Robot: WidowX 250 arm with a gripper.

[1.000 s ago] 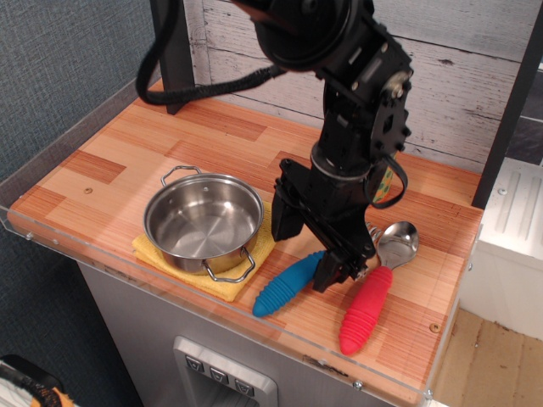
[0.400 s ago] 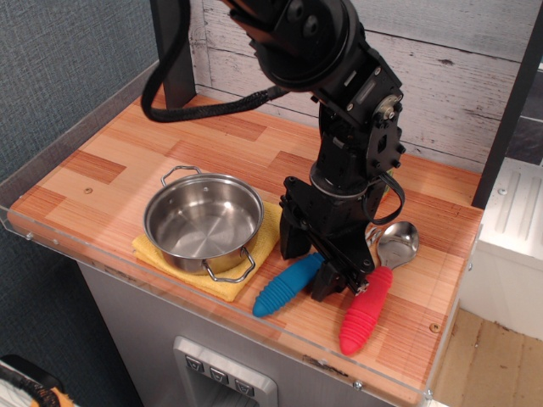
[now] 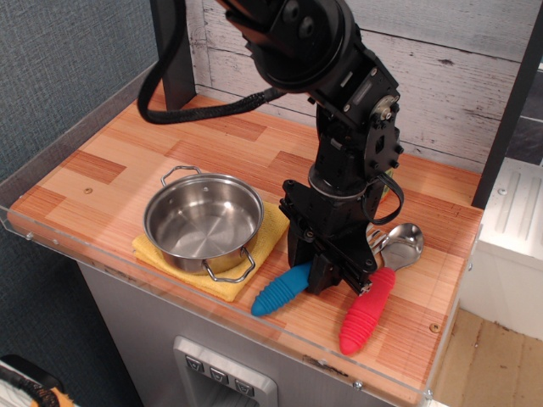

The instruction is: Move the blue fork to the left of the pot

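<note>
Lower now, the tool (image 3: 316,270) clamps the fork (image 3: 282,289) on the desk (image 3: 110,153), between the pot (image 3: 204,222) and red spoon (image 3: 377,288).

A bench (image 3: 110,153) with a striped wood-grain top and a clear plastic edge stands on a grey cabinet front (image 3: 136,331). Behind it runs a wall of whitewashed planks (image 3: 458,76), with a dark grey textured wall (image 3: 59,59) at the left. At the right a white unit (image 3: 513,229) stands over a pale wooden floor (image 3: 496,360).
</note>
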